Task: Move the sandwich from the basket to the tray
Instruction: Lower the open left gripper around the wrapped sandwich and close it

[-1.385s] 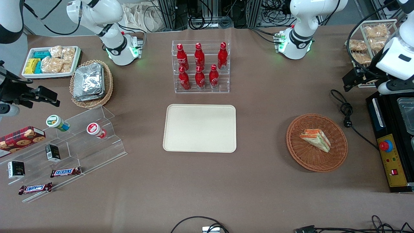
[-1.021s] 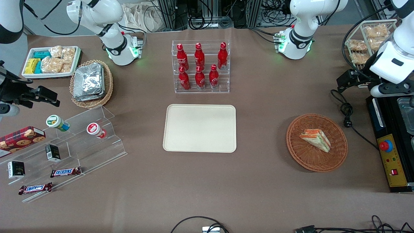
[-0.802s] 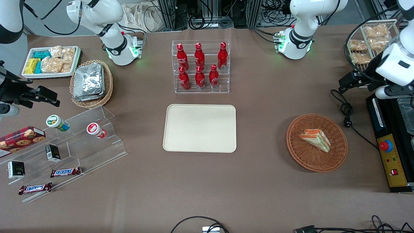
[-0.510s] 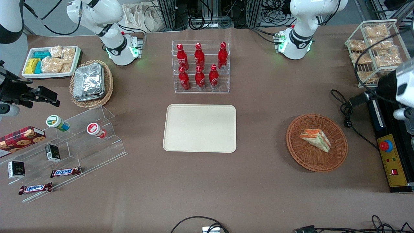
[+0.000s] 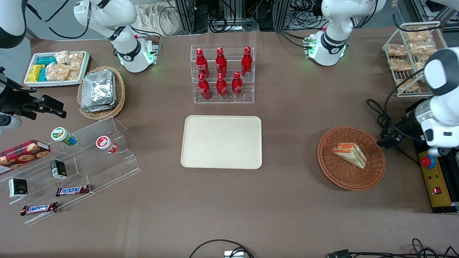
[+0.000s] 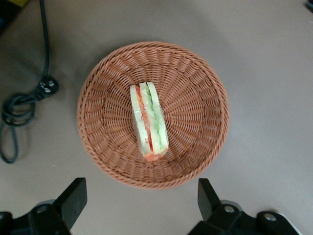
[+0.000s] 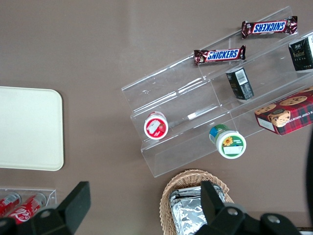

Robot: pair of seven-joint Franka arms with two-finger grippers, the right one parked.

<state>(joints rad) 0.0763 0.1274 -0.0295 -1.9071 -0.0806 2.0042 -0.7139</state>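
Observation:
The sandwich (image 5: 349, 154), a wedge of white bread with orange and green layers, lies in the round reddish-brown wicker basket (image 5: 330, 169) toward the working arm's end of the table. My left gripper (image 5: 386, 142) hangs above the table just outside the basket's rim, toward the working arm's end. In the left wrist view the sandwich (image 6: 149, 122) sits mid-basket (image 6: 195, 98), and the gripper (image 6: 142, 205) is open with only bare table between its fingers. The cream-beige tray (image 5: 221, 142) lies flat at the table's middle with nothing on it.
A black cable (image 5: 383, 123) and a control box with a red button (image 5: 428, 162) lie close beside the gripper. A wire rack of snack packs (image 5: 412, 53) stands farther from the camera. A rack of red bottles (image 5: 222, 73) stands just past the tray.
The left arm has swung from near the wire rack toward the camera and down. Its gripper now sits beside the basket's rim. Sandwich, basket and tray have not moved.

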